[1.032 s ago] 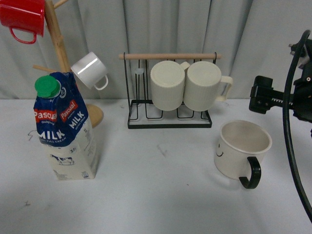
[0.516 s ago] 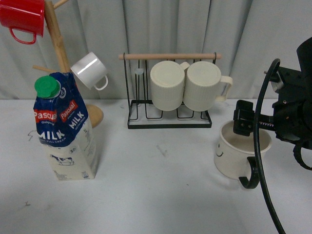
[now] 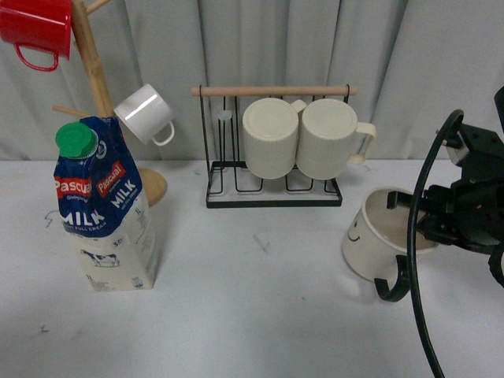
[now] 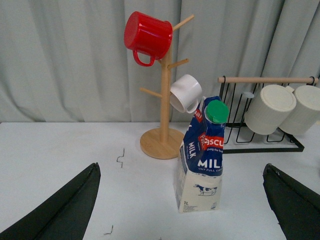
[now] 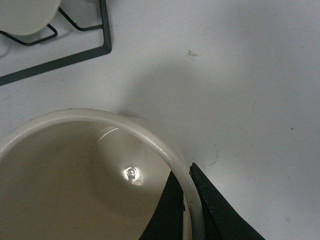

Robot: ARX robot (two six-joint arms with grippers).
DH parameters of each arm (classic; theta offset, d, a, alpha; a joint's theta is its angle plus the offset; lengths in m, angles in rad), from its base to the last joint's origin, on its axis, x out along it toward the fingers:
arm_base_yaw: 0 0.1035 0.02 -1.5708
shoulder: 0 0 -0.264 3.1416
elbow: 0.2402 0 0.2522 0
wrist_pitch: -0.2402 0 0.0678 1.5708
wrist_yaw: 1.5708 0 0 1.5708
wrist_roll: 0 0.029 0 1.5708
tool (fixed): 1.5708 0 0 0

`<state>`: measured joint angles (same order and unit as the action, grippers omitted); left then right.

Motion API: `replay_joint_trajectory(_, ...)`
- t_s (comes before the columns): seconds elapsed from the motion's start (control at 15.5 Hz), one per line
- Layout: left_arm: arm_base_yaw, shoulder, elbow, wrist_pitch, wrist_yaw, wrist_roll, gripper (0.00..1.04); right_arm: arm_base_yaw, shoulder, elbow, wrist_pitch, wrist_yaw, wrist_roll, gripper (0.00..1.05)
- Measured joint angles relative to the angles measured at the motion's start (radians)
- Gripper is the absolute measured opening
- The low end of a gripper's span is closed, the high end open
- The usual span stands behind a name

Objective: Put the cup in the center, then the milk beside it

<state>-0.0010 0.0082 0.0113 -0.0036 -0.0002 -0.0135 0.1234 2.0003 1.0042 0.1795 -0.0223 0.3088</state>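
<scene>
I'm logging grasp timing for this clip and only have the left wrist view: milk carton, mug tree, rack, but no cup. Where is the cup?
Observer: In the front view the cup sits on the right side of the table, in front of the right end of the wire rack and far from the milk.
Operator: Is the right arm on it?
Observer: Yes. The right gripper is at the right edge of its rim.
Operator: Closed, or just near it?
Observer: The right wrist view shows one finger inside the rim and the other outside, pinching the wall between them.
</scene>
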Motion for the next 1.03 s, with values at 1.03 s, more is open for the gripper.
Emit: replay_joint_trajectory(1.03, 0.000, 0.000, 0.000, 0.000, 0.000, 0.000, 0.98, 0.237, 0.206, 0.440, -0.354, 0.031, -0.142, 0.03)
